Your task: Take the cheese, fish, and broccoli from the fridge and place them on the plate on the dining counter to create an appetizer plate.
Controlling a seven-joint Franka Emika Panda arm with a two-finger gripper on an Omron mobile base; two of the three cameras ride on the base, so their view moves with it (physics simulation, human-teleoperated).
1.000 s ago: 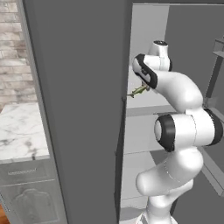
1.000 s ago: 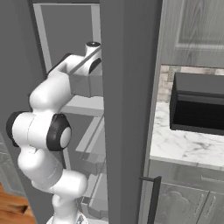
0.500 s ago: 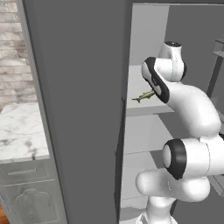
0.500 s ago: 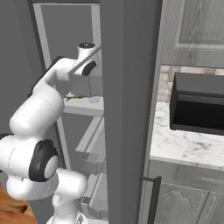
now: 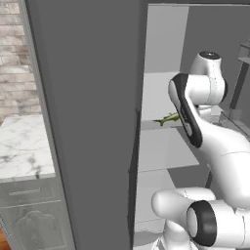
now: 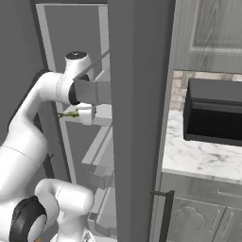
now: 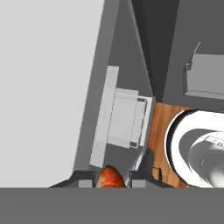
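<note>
End effector (image 7: 113,183) clamped nearly closed on fish (image 5: 167,118), held inside fridge (image 5: 88,122) just above a shelf (image 5: 161,97). Risk: fish tail sticks out sideways, could clip door edge on exit and slip from grip.

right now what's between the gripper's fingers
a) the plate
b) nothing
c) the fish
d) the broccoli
c, the slender greenish fish sticks out from the gripper in front of the fridge shelves, and the hand view shows its orange end pinched between the fingertips.
</note>
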